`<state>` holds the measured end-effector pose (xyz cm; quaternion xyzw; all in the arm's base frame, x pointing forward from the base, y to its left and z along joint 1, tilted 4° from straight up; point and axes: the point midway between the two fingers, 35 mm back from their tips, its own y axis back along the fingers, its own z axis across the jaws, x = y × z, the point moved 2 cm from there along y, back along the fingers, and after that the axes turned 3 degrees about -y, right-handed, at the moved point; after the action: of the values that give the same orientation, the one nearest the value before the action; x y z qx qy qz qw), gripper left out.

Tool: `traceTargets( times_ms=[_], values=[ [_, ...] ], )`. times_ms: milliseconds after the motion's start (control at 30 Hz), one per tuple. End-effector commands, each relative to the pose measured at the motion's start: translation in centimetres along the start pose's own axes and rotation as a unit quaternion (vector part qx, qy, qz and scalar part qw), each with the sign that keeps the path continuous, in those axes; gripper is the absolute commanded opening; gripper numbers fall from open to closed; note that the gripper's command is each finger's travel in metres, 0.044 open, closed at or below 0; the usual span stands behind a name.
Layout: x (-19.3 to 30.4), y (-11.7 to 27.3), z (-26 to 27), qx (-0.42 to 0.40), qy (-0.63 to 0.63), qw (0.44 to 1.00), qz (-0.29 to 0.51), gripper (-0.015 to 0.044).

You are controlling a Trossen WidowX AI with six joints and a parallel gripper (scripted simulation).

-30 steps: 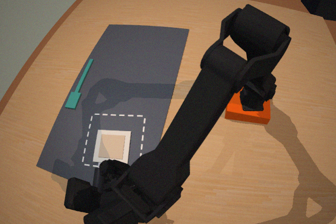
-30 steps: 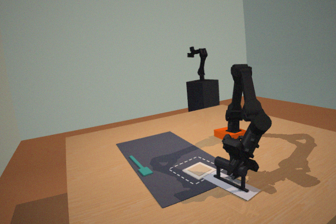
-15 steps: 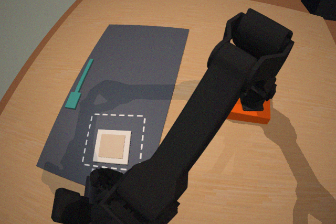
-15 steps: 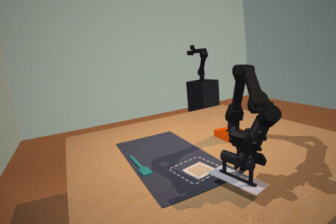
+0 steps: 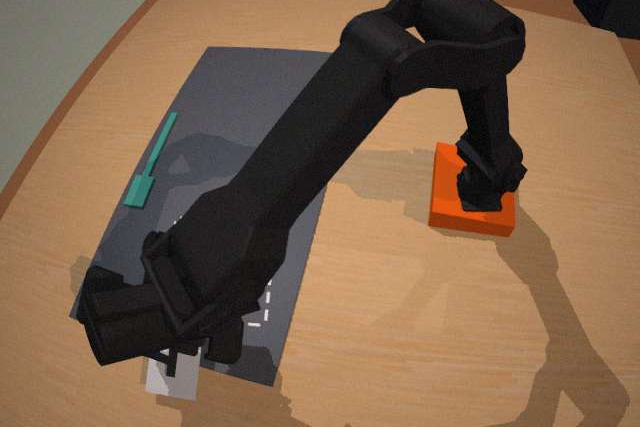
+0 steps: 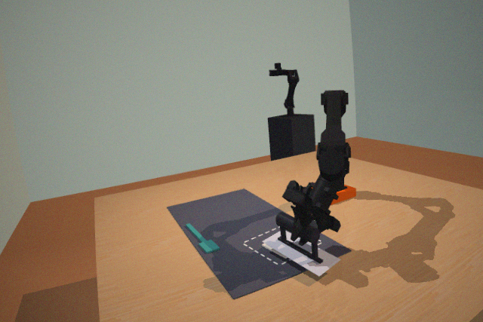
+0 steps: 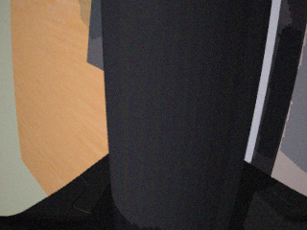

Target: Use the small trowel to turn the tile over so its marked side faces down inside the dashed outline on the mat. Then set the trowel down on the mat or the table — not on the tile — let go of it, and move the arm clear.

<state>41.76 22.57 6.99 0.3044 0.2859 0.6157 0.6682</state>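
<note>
The trowel, a flat pale blade [image 5: 173, 383] [image 6: 329, 265] with a black bar and posts under a thick round black handle [image 7: 177, 96], is held low. My gripper [image 6: 299, 228] is shut on the handle. The blade slopes over the tile [image 6: 269, 247], of which only a pale edge shows in the exterior view; its upper face and mark are hidden. Whether blade and tile touch is unclear. The blade's outer end reaches past the mat's near edge. The dashed outline [image 5: 266, 314] [image 6: 245, 243] is partly covered by arm and blade. In the top view the arm hides the tile and fingers.
The dark mat [image 5: 248, 81] [image 6: 230, 207] lies on the wooden table [image 5: 387, 277] [image 6: 148, 271]. A teal spatula-shaped tool [image 5: 139, 190] [image 6: 209, 246] lies near the mat's left edge. The arm stands on an orange base block [image 5: 445, 189] [image 6: 345, 194]. Another arm stands on a black pedestal [image 6: 290, 135] behind.
</note>
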Motion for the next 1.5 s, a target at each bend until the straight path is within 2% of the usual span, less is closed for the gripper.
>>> traceTargets(
  times_ms=[0, 700, 1467],
  values=[
    [-2.7, -0.2, 1.4, 0.004, 0.001, 1.0, 0.003, 0.0],
    [-18.5, -1.8, 2.5, 0.056, 0.01, 0.998, 0.011, 0.0],
    [-33.1, 1.1, -0.9, 0.052, 0.009, 0.998, 0.04, 0.0]
  ],
)
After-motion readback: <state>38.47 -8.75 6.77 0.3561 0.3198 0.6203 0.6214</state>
